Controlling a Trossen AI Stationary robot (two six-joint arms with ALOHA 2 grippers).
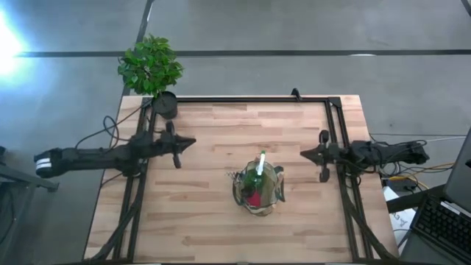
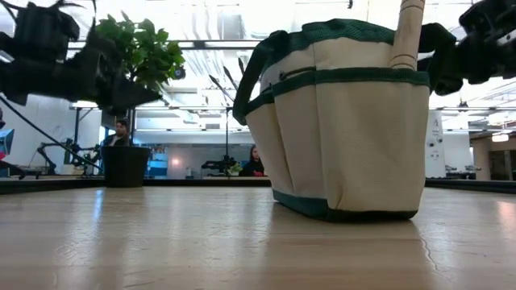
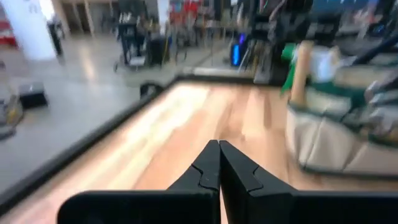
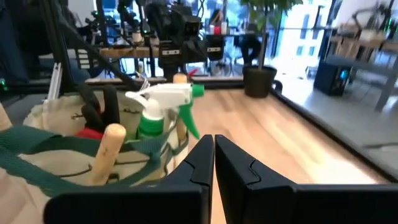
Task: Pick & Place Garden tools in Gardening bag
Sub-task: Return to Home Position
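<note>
The tan gardening bag [image 1: 257,189] with dark green trim stands on its base on the wooden table, near the middle toward the near edge. It also shows in the low view [image 2: 347,121]. Inside it stand the green spray bottle with white top [image 4: 163,109], wooden tool handles [image 4: 107,152] and something red [image 1: 253,197]. My left gripper [image 1: 193,142] is shut and empty, left of the bag above the table. My right gripper [image 1: 303,154] is shut and empty, right of the bag. Both sets of fingers show closed in the wrist views [image 3: 219,163] [image 4: 214,155].
A leafy potted plant in a black pot [image 1: 163,103] stands at the table's far left corner. A dark metal frame [image 1: 335,125] runs along the table's sides. Bare wood lies on all sides of the bag. People show in the room behind [image 2: 121,133].
</note>
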